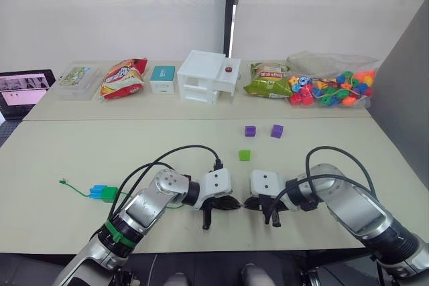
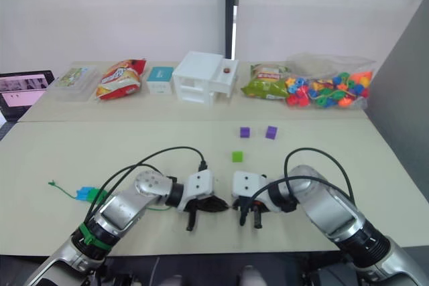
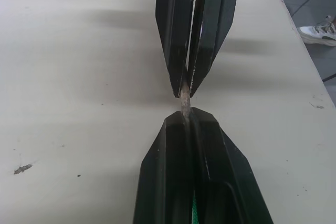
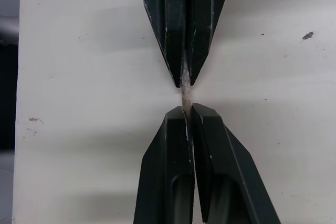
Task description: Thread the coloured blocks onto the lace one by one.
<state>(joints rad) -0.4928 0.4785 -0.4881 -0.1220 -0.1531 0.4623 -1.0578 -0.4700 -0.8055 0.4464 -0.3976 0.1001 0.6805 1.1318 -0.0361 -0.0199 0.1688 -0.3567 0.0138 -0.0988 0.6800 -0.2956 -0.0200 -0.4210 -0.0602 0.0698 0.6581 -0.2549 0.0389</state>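
Observation:
My left gripper (image 1: 230, 204) and right gripper (image 1: 249, 203) meet tip to tip near the table's front middle. Both are shut on the lace's stiff grey tip (image 3: 185, 100), which bridges the small gap between them (image 4: 186, 96). The green lace (image 1: 75, 189) trails left to a knotted end (image 1: 62, 181). A blue block (image 1: 98, 191) and a dark green block (image 1: 110, 195) sit on the cord there. A light green block (image 1: 244, 155) lies loose beyond the grippers. Two purple blocks (image 1: 250, 130) (image 1: 277, 130) lie farther back.
Along the back stand a laptop (image 1: 25, 89), a clear box (image 1: 76, 77), a red snack bag (image 1: 123, 77), a small teal box (image 1: 163, 79), a white drawer cabinet (image 1: 206, 76), a green snack bag (image 1: 267, 80) and a clear bag of beads (image 1: 332, 88). Black cables (image 1: 175, 153) arch over both wrists.

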